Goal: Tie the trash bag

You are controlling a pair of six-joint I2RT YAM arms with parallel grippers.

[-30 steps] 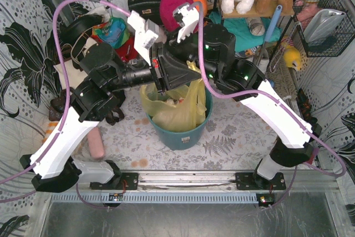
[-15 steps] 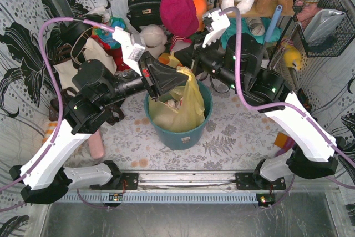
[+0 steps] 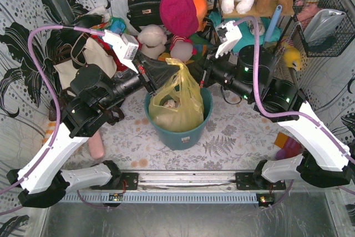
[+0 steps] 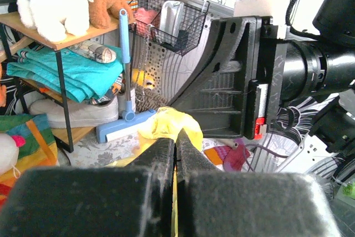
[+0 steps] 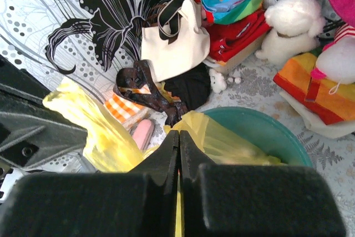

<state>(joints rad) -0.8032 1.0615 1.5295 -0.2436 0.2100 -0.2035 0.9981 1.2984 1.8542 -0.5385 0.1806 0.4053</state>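
The trash bag (image 3: pixel 177 101) sits in the teal bin (image 3: pixel 186 136), hanging just below and between the two end effectors, crumpled white paper showing through its yellow film. Its mouth is gathered to a peak right at the tips, and each side has a piece. The left end effector (image 3: pixel 169 71) is pinched together on one yellow tail, plastic bulging out just past its closed fingers in the left wrist view. The right end effector (image 3: pixel 199 75) is clamped on the other, a sliver of yellow caught in the seam between its pads. The two face each other almost tip to tip above the bin. Whether a knot has formed at that peak, I can't tell, but this reads as the tightening pull. To do it well, draw each tail straight back along its own end effector's line, evenly and without yanking, since film this thin could tear or slip free. Pull sideways rather than upward, or the bag may lift out of the bin on the worktop (image 3: pixel 238 137).
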